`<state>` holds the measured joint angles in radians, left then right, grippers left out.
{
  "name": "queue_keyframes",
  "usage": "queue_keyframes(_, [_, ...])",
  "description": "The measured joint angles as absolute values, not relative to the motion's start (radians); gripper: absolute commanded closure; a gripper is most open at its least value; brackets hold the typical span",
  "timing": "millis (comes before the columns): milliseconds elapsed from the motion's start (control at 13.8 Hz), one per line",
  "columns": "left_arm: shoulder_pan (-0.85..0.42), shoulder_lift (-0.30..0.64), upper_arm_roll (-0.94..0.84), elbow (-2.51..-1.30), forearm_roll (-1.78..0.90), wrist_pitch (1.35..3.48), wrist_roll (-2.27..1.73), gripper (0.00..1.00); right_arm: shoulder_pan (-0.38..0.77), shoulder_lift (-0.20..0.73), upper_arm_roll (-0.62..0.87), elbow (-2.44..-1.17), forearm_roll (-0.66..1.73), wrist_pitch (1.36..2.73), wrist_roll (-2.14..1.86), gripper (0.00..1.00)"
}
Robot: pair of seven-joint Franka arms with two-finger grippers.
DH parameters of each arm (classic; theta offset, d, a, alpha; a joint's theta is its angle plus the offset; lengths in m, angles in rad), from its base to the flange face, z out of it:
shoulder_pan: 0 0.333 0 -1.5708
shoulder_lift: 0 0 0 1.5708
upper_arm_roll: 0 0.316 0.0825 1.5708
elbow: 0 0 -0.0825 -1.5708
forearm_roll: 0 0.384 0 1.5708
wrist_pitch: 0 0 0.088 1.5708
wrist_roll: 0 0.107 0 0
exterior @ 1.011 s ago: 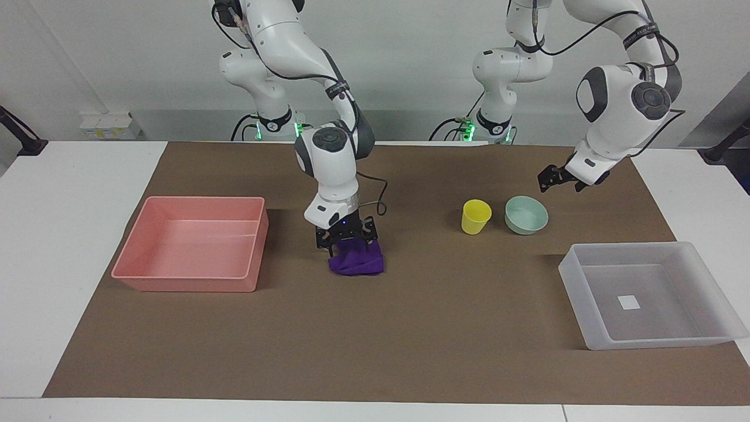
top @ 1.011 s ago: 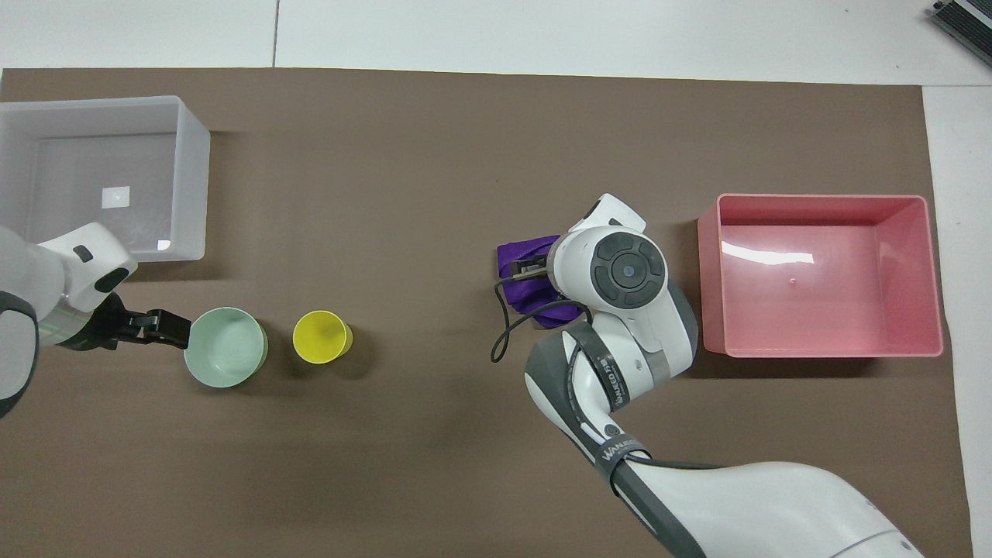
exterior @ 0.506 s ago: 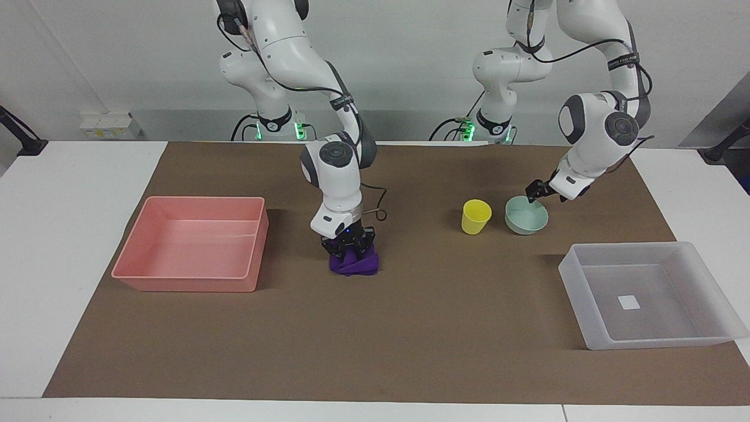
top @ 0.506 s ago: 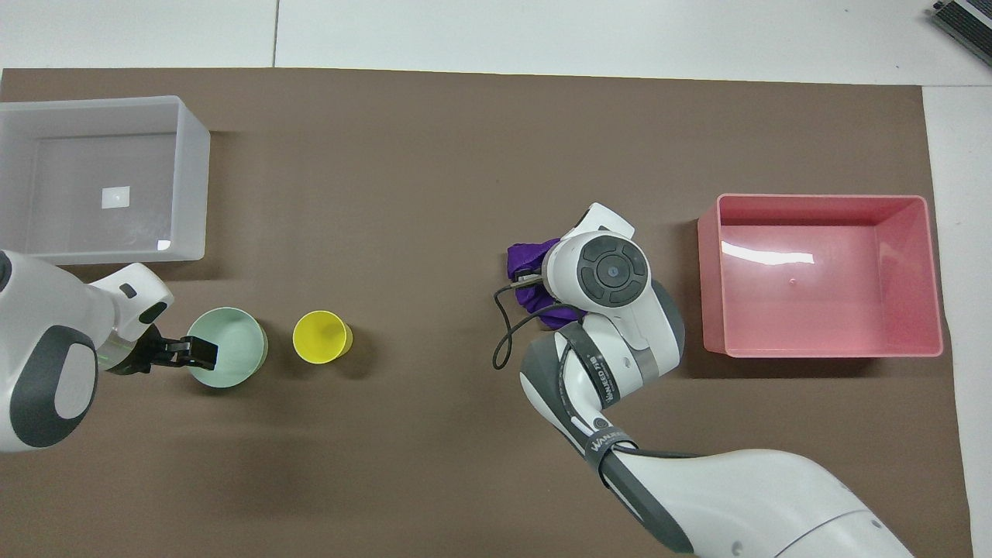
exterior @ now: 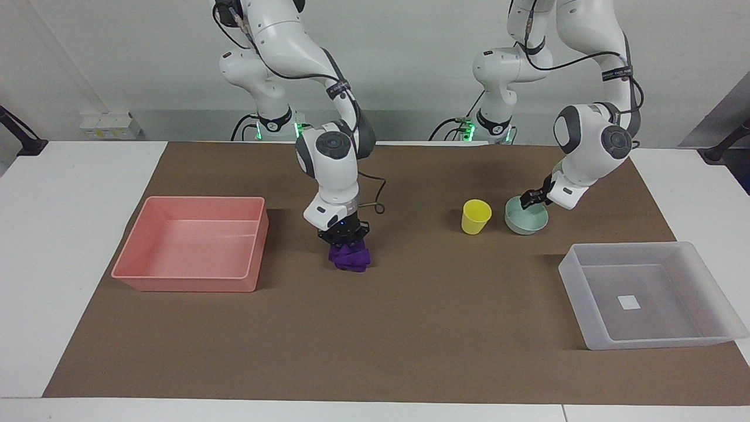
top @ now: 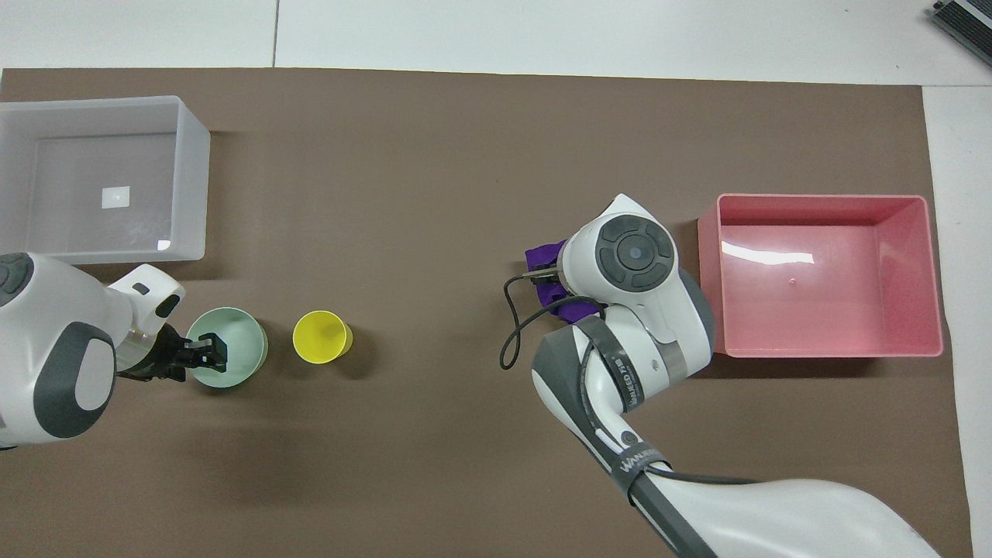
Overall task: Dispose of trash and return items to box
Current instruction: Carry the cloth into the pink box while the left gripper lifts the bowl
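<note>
Brown paper mat point(exterior: 410, 328) covers the white counter point(exterior: 70, 246), pale wall at the robots' end. Since a second ago the right end effector point(exterior: 345, 233) has gone from spread over the purple cloth wad point(exterior: 350, 258) to pinched shut on its top; the wad is bunched narrower now and sits a bit closer to the pink tray point(exterior: 190, 243). Wad is mid-mat, between the pink tray and the yellow cup point(exterior: 475, 216). The left end effector point(exterior: 529, 199) has come down from the air beside the mint-green bowl point(exterior: 526, 215) to its rim at the left arm's end, one finger inside the bowl, one outside, jaws partly closed around the rim; whether they press the rim yet I cannot tell. Bowl on the mat just beside the cup, both unmoved. Translucent box point(exterior: 647, 296) sits farther from the robots than the bowl, at the left arm's end, with a blank white square label point(exterior: 629, 302) on its floor. Overhead, the right arm's wrist band reads roughly "WANEED", partly legible; its wrist point(top: 632, 256) hides most of the wad. A black cable point(top: 519, 329) loops beside it.
</note>
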<state>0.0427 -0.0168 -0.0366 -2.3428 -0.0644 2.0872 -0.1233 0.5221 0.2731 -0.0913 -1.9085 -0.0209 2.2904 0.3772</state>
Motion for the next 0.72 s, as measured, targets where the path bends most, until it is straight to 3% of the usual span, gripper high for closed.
queue_keyframes(72, [0.043, -0.015, -0.037, -2.343, -0.064, 2.088, -0.124, 0.98, 0.508, 0.228, -0.094, -1.906, -0.021, 2.247, 0.377, 1.0])
queue_keyframes(144, [0.043, -0.015, -0.037, -2.343, -0.065, 2.088, -0.124, 1.0, 0.487, 0.184, -0.095, -1.904, -0.024, 2.204, 0.377, 1.0])
queue_keyframes(433, [0.042, -0.029, -0.041, -2.321, -0.073, 2.061, -0.125, 1.0, 0.338, 0.044, -0.096, -1.901, -0.066, 2.106, 0.32, 1.0])
queue_keyframes(722, [0.041, -0.047, -0.041, -2.203, -0.073, 1.91, -0.125, 1.0, 0.139, 0.025, -0.099, -1.918, -0.067, 2.086, 0.049, 1.0])
